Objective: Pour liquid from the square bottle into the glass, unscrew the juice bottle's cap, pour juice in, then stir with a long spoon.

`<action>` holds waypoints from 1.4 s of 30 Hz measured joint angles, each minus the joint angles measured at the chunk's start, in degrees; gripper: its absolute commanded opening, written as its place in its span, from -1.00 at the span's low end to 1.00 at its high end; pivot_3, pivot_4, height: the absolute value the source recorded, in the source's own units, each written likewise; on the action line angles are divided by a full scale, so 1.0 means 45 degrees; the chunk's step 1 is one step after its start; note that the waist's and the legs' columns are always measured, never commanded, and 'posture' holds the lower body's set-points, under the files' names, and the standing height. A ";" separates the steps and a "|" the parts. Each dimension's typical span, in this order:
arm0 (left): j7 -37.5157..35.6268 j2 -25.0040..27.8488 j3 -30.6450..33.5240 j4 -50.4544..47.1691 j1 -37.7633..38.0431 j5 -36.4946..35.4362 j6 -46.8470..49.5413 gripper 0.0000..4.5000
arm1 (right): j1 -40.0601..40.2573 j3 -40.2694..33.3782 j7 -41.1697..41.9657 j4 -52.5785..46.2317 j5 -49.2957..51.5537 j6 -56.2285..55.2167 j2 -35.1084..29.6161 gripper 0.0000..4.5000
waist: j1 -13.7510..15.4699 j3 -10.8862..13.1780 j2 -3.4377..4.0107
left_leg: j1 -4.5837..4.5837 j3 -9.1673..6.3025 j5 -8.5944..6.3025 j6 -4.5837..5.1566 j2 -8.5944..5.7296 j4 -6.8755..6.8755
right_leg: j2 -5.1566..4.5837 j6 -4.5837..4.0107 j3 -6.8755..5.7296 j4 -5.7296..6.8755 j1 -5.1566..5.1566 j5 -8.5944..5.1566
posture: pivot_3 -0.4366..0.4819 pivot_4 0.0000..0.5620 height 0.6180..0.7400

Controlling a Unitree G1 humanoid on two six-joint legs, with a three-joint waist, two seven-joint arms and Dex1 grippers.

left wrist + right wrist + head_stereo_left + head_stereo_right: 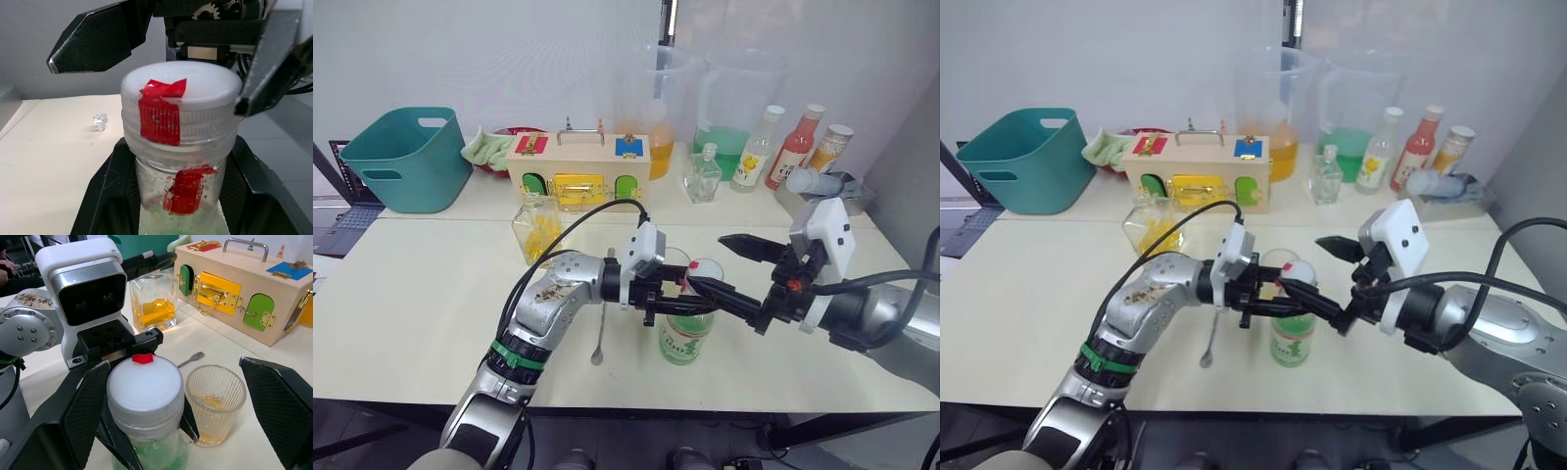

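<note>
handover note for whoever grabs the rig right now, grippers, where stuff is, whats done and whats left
Left gripper: shut on the juice bottle just under its cap, holding it upright on the table.
Right gripper: open, fingers either side of the cap, not yet closed on it.
Glass: beside the juice bottle, a little yellow liquid in the bottom.
Square bottle: standing near the wooden latch box, liquid left inside.
Long spoon: flat on the table.
Done: first pour, it seems.
Left: unscrew cap, pour juice, stir.
</note>
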 measured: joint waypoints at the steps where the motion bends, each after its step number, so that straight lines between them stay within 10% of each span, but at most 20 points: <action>1: -0.0010 0.0001 -0.0011 0.0020 -0.0028 0.0021 -0.0002 -0.32 | 0.0000 0.0100 -0.0144 -0.0003 0.0142 -0.0023 -0.0039 1.00 | 0.0001 0.0000 0.0000 | -0.0001 -0.0001 0.0000 0.0000 0.0000 0.0000 | 0.0000 0.0000 0.0000 0.0000 0.0000 0.0000 | -0.05 -0.47 1.00; 11: -0.0063 -0.0005 -0.0031 0.0055 -0.0076 0.0145 -0.0017 -0.32 | -0.0078 0.0704 -0.1333 -0.0015 0.1477 -0.0511 -0.0509 1.00 | 0.0001 0.0000 0.0000 | -0.0003 -0.0001 0.0000 0.0000 0.0000 0.0000 | 0.0000 0.0000 0.0000 -0.0004 0.0000 0.0000 | -0.05 -0.47 1.00; 20: -0.0068 0.0007 -0.0030 0.0060 -0.0097 0.0149 -0.0016 -0.32 | -0.0070 0.1203 -0.1894 0.0018 0.1761 -0.1023 -0.0551 -0.23 | -0.0001 0.0000 0.0000 | -0.0004 -0.0001 0.0000 0.0000 0.0001 0.0000 | 0.0000 0.0000 0.0000 -0.0005 0.0000 0.0000 | -0.05 -0.47 1.00; 26: -0.0078 0.0008 -0.0063 0.0044 -0.0111 0.0154 -0.0009 -0.32 | -0.0057 0.1206 -0.1169 0.0214 0.1758 -0.1127 -0.0862 -0.25 | -0.0003 0.0000 0.0000 | -0.0004 -0.0001 0.0000 0.0000 0.0001 0.0000 | 0.0000 0.0000 -0.0001 -0.0007 0.0000 0.0000 | -0.05 -0.47 1.00; 42: 0.0087 0.0361 -0.0361 -0.0782 -0.0099 0.0230 0.0238 -0.32 | -0.2876 0.4379 1.0954 0.5191 -0.4217 -0.4390 -0.2071 -0.25 | -0.0144 0.0001 0.0000 | 0.0015 0.0007 0.0000 0.0000 0.0005 -0.0003 | 0.0003 0.0001 0.0000 -0.0012 0.0008 0.0000 | -0.05 -0.47 1.00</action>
